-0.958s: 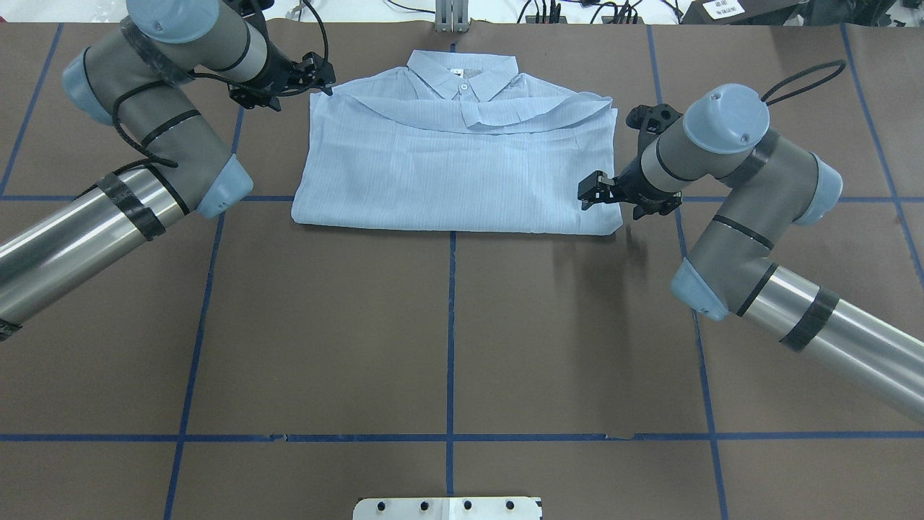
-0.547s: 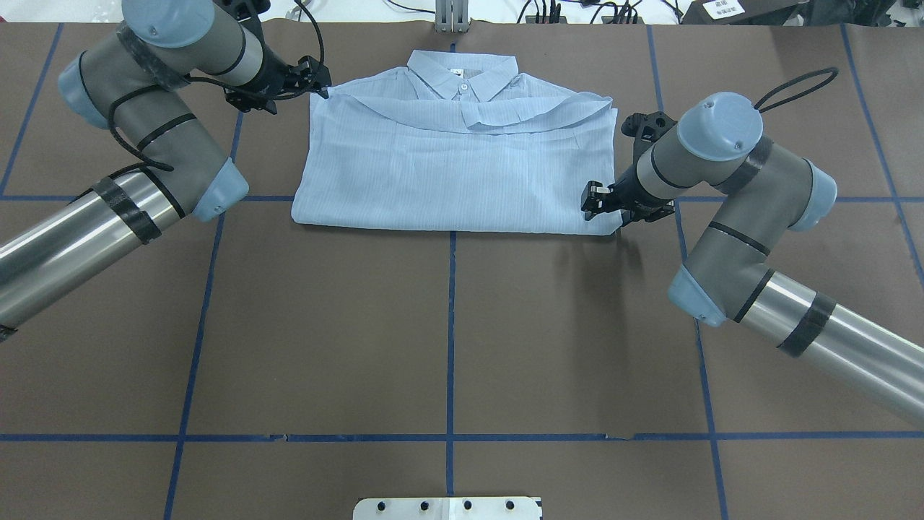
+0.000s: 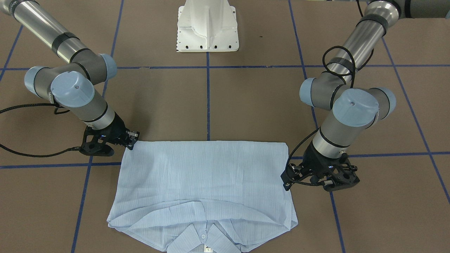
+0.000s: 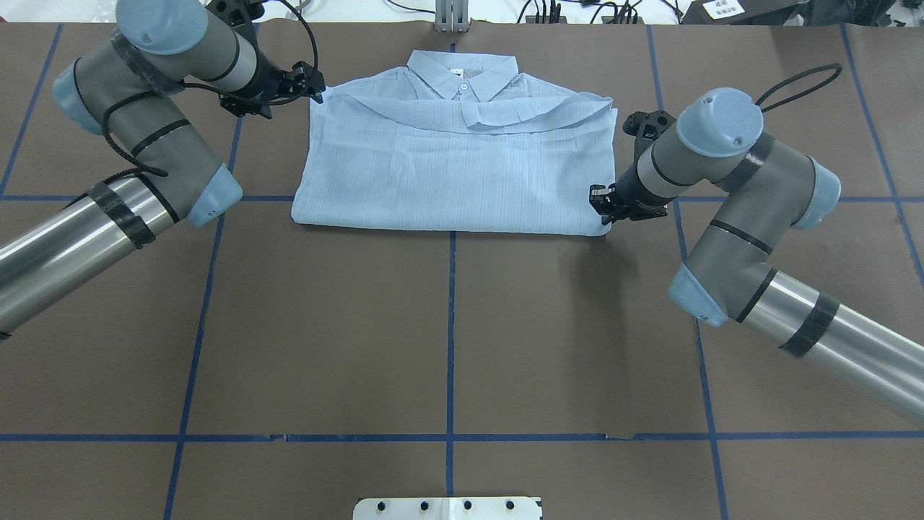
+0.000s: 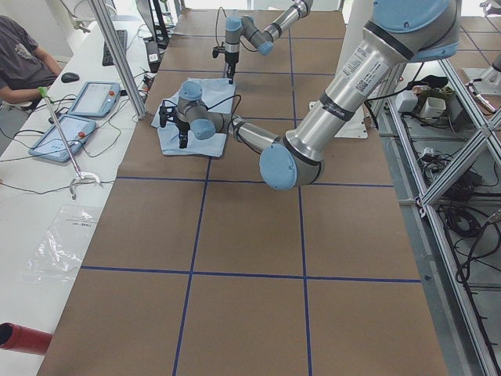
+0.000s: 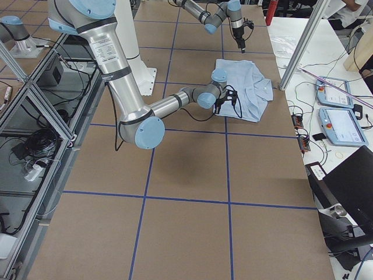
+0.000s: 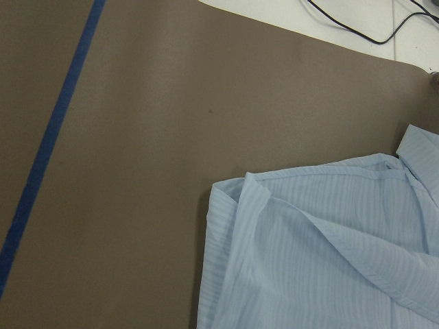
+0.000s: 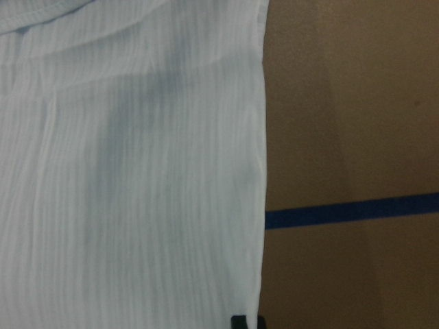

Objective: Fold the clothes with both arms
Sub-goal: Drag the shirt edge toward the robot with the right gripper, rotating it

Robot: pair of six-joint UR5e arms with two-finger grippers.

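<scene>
A wide brown paper-covered table [image 4: 447, 347] is marked into squares by strips of blue tape [image 4: 451, 325]. The white pedestal base [image 3: 208, 26] stands at the middle of its near edge.

Two silver-grey tubular arms with light blue joint caps reach out from the near side. The left arm [image 4: 144, 94] stretches to the far left, and the right arm [image 4: 722, 166] bends in from the right.

Between them, the thin pale-blue striped long-sleeved shirt [image 4: 447, 166] lies flat on the far half of the table. It is folded into a broad rectangle and sits centred over the middle tape line. Its collar [image 4: 462, 76] points to the far edge, with a small white button [image 4: 464, 87] just below it. A folded flap lies across the chest under the collar.

The black two-finger left gripper [image 4: 309, 78] sits at the shirt's far left corner, raised clear of the cloth. I cannot tell whether it is clenched or released.

The black right gripper [image 4: 600, 204] is down at the shirt's right edge, close to the near right corner. In the right wrist view, two black fingertips show at that edge. Whether the gripper is pinching the cloth cannot be told either.
</scene>
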